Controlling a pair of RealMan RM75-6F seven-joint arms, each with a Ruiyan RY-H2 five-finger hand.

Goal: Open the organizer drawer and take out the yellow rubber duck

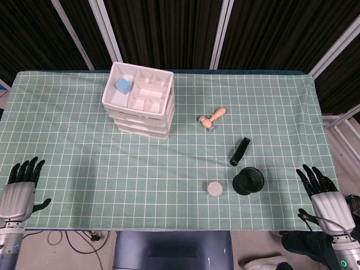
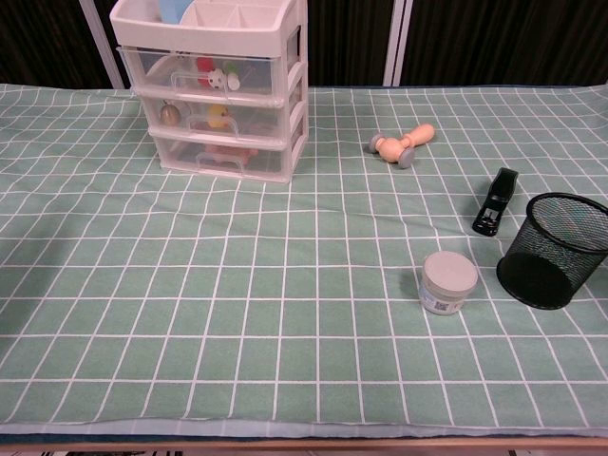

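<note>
Resting apart, left hand and right hand spread, holding nothing; one organizer, three drawers closed, one duck inside

Cloth: green checked tablecloth, covering table.
Roller: wooden massage roller, lying flat.
Stapler: black stapler, near mesh cup.
Cup: black mesh pen cup, upright.
Jar: small white-lidded jar, beside the cup.

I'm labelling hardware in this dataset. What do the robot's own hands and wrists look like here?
Only the head view shows them. Both the left hand and right hand have black fingers and a ribbed silver-grey back. A thin cable runs beside the right hand, and its wrist carries a small green ring light.
</note>
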